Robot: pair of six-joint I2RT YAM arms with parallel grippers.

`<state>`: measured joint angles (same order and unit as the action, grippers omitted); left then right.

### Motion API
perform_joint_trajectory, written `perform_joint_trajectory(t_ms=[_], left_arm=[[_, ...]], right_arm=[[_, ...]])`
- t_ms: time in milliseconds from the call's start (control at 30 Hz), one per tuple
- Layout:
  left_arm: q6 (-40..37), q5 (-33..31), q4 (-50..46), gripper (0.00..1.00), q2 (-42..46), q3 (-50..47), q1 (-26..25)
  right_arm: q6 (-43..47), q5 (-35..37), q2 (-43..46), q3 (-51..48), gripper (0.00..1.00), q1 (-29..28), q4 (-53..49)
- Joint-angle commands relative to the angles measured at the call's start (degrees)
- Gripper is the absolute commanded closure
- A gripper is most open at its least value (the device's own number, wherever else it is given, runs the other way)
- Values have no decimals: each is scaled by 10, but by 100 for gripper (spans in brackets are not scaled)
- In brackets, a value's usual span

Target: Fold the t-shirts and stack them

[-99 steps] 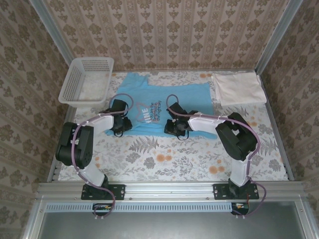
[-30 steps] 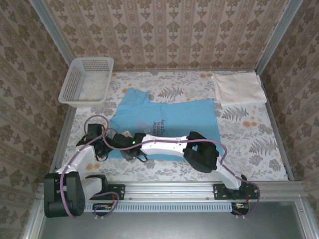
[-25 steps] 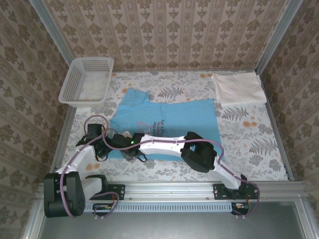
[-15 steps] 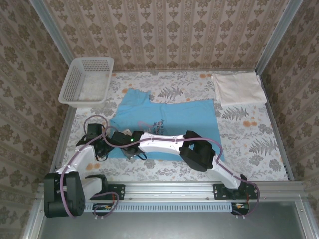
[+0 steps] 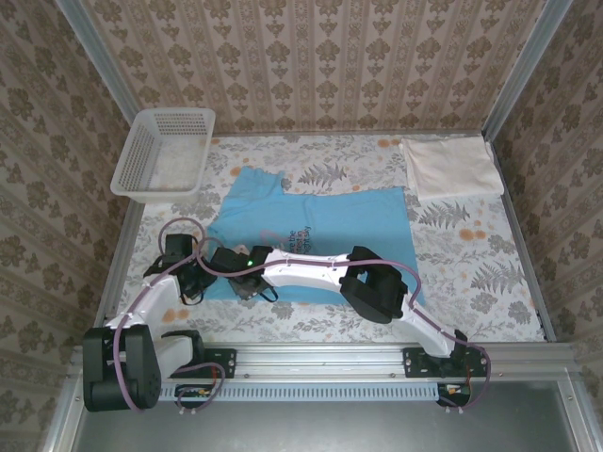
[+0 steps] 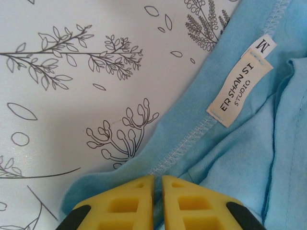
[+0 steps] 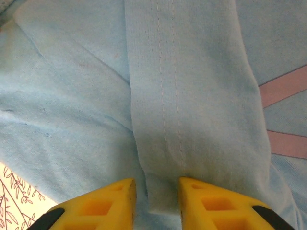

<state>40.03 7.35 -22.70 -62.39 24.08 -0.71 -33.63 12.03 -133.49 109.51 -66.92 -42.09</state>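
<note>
The light blue t-shirt [image 5: 349, 217] lies spread in the middle of the table, its print facing up. My left gripper [image 5: 195, 280] sits at its near left corner. In the left wrist view that gripper [image 6: 158, 184] is shut on the blue cloth [image 6: 240, 158] just below the collar seam, near the neck label [image 6: 240, 88]. My right arm reaches across to the left, with its gripper [image 5: 247, 285] close beside the left one. In the right wrist view the right gripper [image 7: 157, 184] stands open astride a stitched fold of the shirt [image 7: 192, 72]. The cream-white t-shirt [image 5: 450, 168] lies folded at the back right.
A white mesh basket [image 5: 165, 151] stands at the back left corner. A floral cloth [image 5: 471, 273] covers the table. Metal rails and patterned walls close the table in on all sides. The right arm's elbow [image 5: 372, 292] lies low over the shirt's near edge.
Since the earliest frame the blue shirt has been drawn nearer and the right arm has swung across to the left. In the last second the right arm only shifted slightly.
</note>
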Motion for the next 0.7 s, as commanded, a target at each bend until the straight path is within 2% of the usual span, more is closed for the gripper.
perform_joint_trajectory(t_ms=[0, 200, 300, 500, 667], left_arm=[[-2, 1, -4, 87, 10, -4, -1], [-2, -1, -5, 87, 15, -5, -1], [-1, -2, -6, 86, 16, -5, -2], [-1, -4, -7, 86, 17, -5, -2], [-1, -5, -8, 86, 19, -6, -1]], right_arm=[[-5, 2, -1, 11, 68, 1, -21], [-6, 3, -16, 13, 69, 1, -26], [-6, 3, -22, 14, 77, 1, -26], [-7, 3, -29, 9, 81, 1, -22], [-18, -12, -12, -20, 93, 6, 8]])
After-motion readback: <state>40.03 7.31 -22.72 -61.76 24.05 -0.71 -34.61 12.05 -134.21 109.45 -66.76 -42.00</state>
